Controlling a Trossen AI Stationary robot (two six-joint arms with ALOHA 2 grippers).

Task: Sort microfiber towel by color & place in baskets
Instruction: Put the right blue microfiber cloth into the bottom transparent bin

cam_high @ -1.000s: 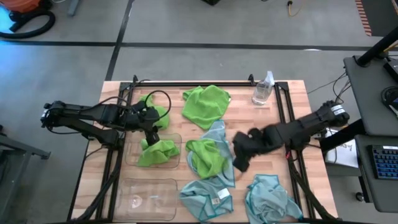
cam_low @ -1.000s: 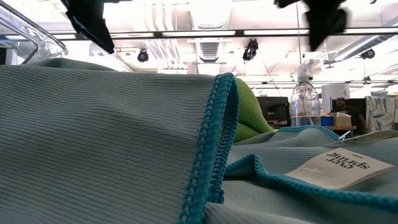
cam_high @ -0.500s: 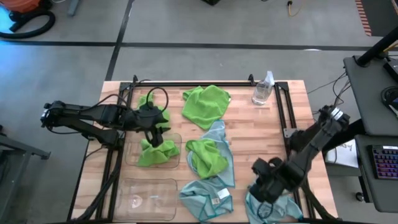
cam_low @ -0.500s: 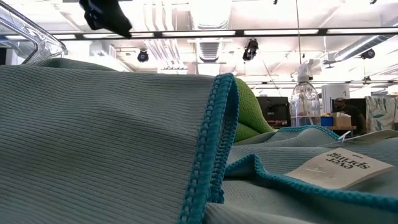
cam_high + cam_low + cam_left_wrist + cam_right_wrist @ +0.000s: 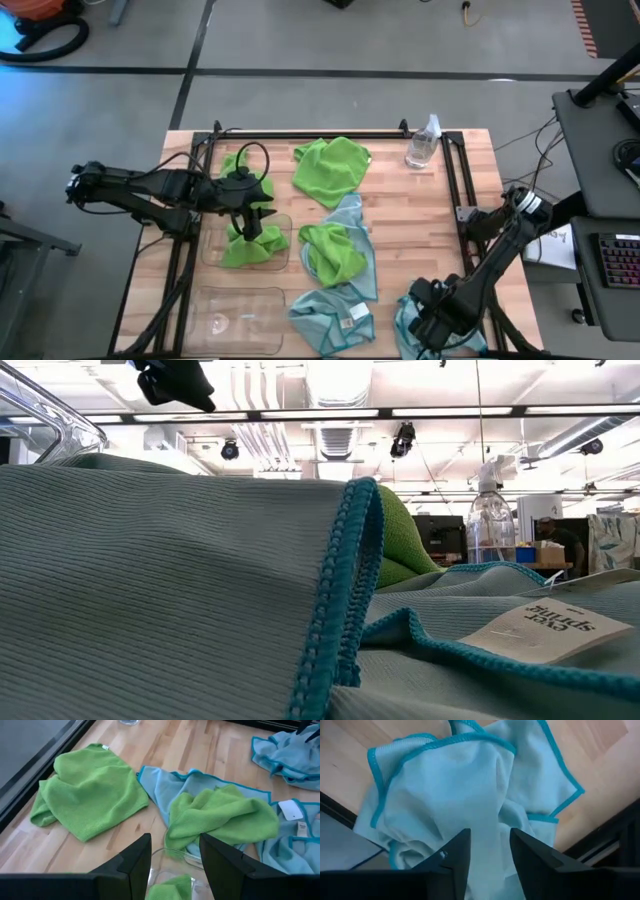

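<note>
Lime green and pale blue microfiber towels lie over the table. One green towel (image 5: 252, 247) lies in the far-left basket (image 5: 210, 245), and my left gripper (image 5: 175, 862) hangs part open well above it. The near-left basket (image 5: 240, 315) is bare. Another green towel (image 5: 332, 165) lies at the far middle, and a third (image 5: 330, 250) rests on a blue towel (image 5: 352, 215). A tagged blue towel (image 5: 330, 318) lies near the front edge. My right gripper (image 5: 490, 852) points down, part open, over a crumpled blue towel (image 5: 465, 785) at the near right.
A clear spray bottle (image 5: 423, 142) stands at the far right. A further green towel (image 5: 238, 163) lies behind the left arm. Black frame rails (image 5: 455, 180) run along the table's sides. Bare wood shows between the middle towels and the right rail.
My right gripper has swung from the table's middle toward the near edge and sunk over the blue towel at the near right, turning as it went. The towels have stayed where they lay.
</note>
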